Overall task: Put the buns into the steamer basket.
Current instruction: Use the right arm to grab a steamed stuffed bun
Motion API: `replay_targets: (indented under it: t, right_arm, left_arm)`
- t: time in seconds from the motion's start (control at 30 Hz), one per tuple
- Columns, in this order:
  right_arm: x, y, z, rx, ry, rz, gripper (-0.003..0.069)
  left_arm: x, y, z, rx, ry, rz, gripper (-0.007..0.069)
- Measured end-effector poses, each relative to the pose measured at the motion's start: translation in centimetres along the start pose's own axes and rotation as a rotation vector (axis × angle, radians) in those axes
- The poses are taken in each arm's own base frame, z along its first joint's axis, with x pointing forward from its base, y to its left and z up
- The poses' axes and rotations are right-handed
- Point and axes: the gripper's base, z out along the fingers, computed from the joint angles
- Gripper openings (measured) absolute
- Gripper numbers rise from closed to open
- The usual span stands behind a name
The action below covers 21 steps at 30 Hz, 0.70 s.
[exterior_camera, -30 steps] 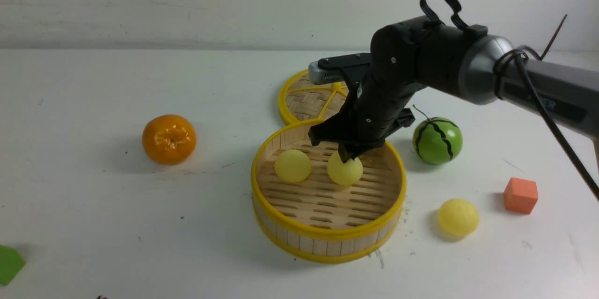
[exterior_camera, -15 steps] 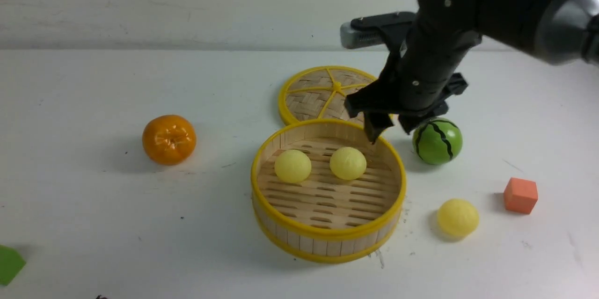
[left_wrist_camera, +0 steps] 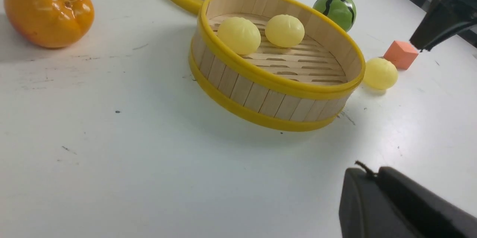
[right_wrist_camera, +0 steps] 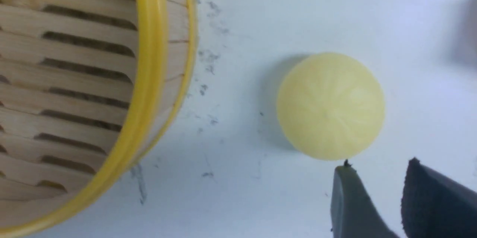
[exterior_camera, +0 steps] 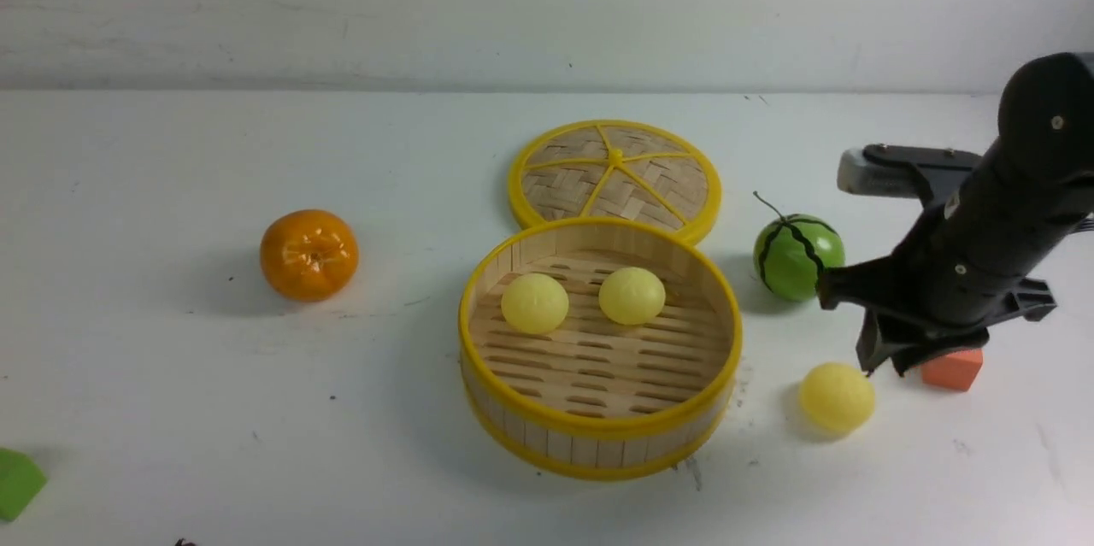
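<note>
Right fingers [right_wrist_camera: 346,200], empty and barely parted, hang just beside the loose bun [right_wrist_camera: 331,105]; too narrow a gap could knock it rolling away. Left fingers [left_wrist_camera: 372,204]: shut, holding nothing.

1. A white table [exterior_camera: 171,409] with scuff marks carries everything.
2. An orange [exterior_camera: 308,255] sits alone, left of centre.
3. A flat woven lid [exterior_camera: 615,178] with yellow spokes lies further back.
4. A green striped watermelon ball [exterior_camera: 798,257] stands right of the lid.
5. An orange cube [exterior_camera: 953,368], partly hidden, lies nearer and further right.
6. A green block [exterior_camera: 17,484] is cut off by the near left edge.
</note>
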Motion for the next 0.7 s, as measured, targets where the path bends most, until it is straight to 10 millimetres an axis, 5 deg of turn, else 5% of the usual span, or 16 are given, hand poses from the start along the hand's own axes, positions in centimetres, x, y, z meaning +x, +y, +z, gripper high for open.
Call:
replay_targets:
  t: [0.2,0.7]
  right_arm:
    - [-0.7,0.2,2.1,-0.029,0.017,-0.022,0.0295]
    - [-1.0,-0.5,4.7,0.012,0.042,-0.031,0.0289]
  left_arm:
    - [0.0,0.0,0.0,0.0,0.0,0.0,0.0046]
    - [0.0,0.0,0.0,0.0,0.0,0.0,0.0057]
